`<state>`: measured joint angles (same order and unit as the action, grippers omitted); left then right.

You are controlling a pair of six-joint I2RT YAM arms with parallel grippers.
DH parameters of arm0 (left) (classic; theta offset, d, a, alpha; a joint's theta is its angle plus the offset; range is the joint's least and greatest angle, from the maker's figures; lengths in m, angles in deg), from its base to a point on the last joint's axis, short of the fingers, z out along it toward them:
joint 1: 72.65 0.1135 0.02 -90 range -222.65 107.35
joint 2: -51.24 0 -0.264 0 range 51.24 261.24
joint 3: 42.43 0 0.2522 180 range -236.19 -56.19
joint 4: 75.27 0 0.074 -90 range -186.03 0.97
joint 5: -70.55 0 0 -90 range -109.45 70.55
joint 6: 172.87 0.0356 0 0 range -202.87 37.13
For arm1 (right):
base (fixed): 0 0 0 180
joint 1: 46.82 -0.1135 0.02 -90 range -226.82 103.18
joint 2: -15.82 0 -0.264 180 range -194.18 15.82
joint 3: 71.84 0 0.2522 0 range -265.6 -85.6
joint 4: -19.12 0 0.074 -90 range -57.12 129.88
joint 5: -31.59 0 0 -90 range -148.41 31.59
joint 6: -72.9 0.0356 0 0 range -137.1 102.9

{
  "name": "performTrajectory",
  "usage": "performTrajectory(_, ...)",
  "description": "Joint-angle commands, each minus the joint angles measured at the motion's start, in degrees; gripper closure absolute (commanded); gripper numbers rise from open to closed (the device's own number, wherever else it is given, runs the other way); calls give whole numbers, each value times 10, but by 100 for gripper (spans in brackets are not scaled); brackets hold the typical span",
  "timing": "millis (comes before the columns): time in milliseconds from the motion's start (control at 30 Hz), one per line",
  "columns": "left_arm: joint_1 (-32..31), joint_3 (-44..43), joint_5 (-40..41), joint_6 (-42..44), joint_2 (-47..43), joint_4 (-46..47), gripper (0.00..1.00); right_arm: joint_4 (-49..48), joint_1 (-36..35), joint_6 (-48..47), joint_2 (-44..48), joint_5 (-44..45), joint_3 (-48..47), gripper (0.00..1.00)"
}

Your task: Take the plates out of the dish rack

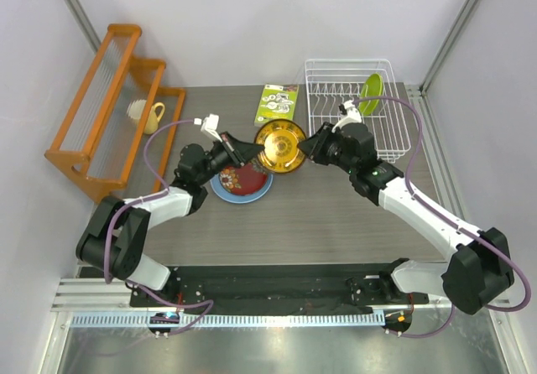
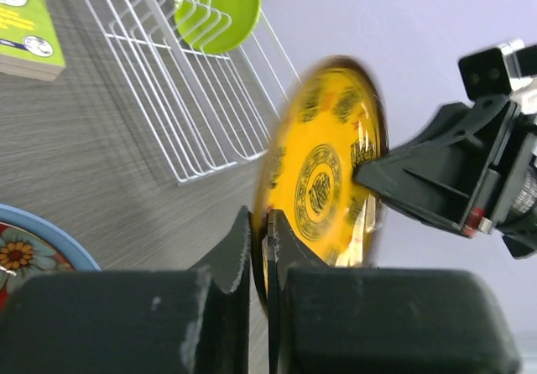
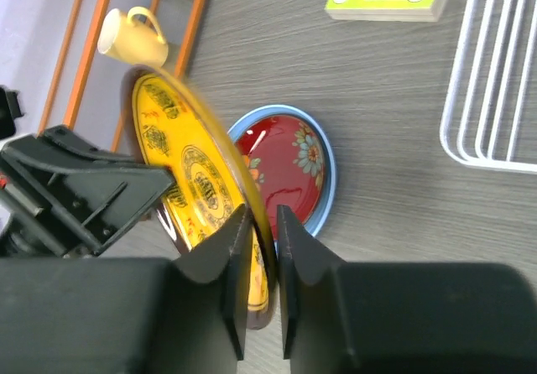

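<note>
**A:** How far along is the unloading?

**B:** Past halfway, by the look of it. The dish rack (image 1: 331,89) sits at the upper right of the top view, and only one plate shows in it. The large light-blue plate (image 1: 252,198) lies flat on the bench (image 1: 319,215), left of centre. The dark-red floral plate (image 1: 245,181) is stacked inside it, so two are down.

**A:** And the other two?

**B:** The yellow plate (image 1: 281,146) is out of the rack. It is held clear of the bench at the centre of the frame, just right of the stack. The lime-green plate (image 1: 371,95) stands upright among the tines toward the rack's upper right corner. Judged from that, it is the last one to fetch.

**A:** Where does the yellow plate sit relative to the jaws?

**B:** Between both pairs. In the left wrist view, the left jaws are closed narrow on the plate's rim at the bottom centre of the frame, one finger on each face. In the right wrist view, the right jaws straddle the opposite rim but are opening. The plate bridges the gap from one arm to the other. It reads as a handover, with the left gripping and the right releasing.
</note>
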<state>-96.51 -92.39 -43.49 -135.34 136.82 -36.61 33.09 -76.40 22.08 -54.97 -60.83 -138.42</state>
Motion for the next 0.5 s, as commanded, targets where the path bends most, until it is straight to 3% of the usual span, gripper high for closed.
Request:
performTrajectory(0,1,-1,19,54,-6,-28,100,-57,-4,24,10,-15,-11,66)
performTrajectory(67,1,-4,26,69,-14,-64,100,-43,-4,16,13,-2,-13,62)
performTrajectory(133,2,-9,44,95,-30,-97,100,-23,-3,4,19,21,-17,43)
performTrajectory(167,2,-11,52,104,-37,-136,100,-15,-3,-2,22,22,-19,38)
performTrajectory(300,5,-18,111,147,-66,-222,100,14,-3,-23,37,77,-17,34)
performTrajectory(467,34,-18,122,161,-83,-282,100,28,0,-36,41,94,-13,32)
